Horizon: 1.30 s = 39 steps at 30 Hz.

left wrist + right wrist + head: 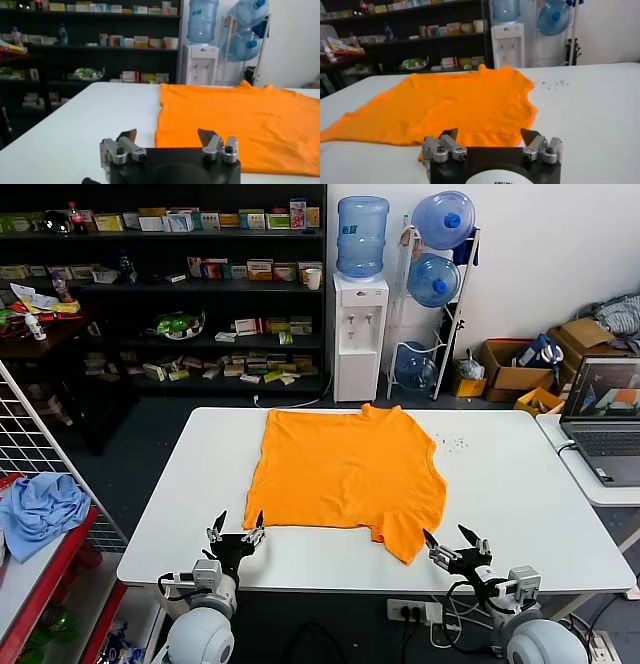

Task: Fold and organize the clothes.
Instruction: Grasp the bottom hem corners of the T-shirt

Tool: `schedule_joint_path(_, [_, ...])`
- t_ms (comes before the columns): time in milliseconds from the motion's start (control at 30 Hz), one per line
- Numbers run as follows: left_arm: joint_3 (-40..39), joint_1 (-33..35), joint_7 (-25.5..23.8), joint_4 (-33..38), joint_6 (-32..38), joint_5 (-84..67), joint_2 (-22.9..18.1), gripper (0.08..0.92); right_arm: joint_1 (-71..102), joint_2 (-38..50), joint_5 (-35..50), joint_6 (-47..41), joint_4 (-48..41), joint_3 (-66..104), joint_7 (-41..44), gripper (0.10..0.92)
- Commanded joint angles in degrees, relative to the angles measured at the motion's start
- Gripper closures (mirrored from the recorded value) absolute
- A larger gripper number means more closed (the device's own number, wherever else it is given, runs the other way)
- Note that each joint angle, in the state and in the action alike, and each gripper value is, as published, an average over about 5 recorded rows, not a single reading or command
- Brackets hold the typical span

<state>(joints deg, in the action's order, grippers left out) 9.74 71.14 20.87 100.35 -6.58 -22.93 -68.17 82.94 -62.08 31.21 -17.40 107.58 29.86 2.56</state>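
Note:
A bright orange T-shirt (345, 469) lies spread flat on the white table (510, 494), its collar at the right and a sleeve sticking out at the near right corner. It also shows in the left wrist view (235, 120) and the right wrist view (450, 107). My left gripper (236, 529) is open and empty at the table's near edge, just short of the shirt's near left corner. My right gripper (455, 542) is open and empty at the near edge, right of the shirt's near right corner. Each wrist view shows its own gripper open, the left (167, 135) and the right (490, 134).
A laptop (605, 419) sits on a side table at the right. A light blue cloth (40, 509) lies on a red rack at the left. Shelves, a water dispenser (360, 334) and bottle rack stand behind the table. Small dark specks (452, 444) lie right of the shirt.

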Motion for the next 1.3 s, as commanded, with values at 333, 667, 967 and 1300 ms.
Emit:
schedule_joint_path(333, [-2.4,-3.3,-2.1,-2.0,-6.6,1.5,1.2,0.177,-1.3,-0.9,1.4,-3.2,-2.2,-1.4,-4.1,0.203])
schedule_joint_path(667, [-2.8,-7.0,-1.0,-5.5,-8.8,-3.3,0.8,0.177,-4.6,-2.5,2.3,-3.7,-5.0,-4.4,-5.9,0.203])
schedule_joint_path(967, [-2.7,-8.4,-0.3,-7.1,-9.9,-4.8,0.8,0.177,-7.3,-4.3,2.5,-4.8,-7.3,-6.3,-7.1,0.203])
schedule_joint_path(1300, [-2.0,-8.5,0.1,-8.3,-10.5,-7.9,0.5,0.218,-10.4,-6.1,2.4,-4.7,-8.7,-8.4,-7.8,0.259])
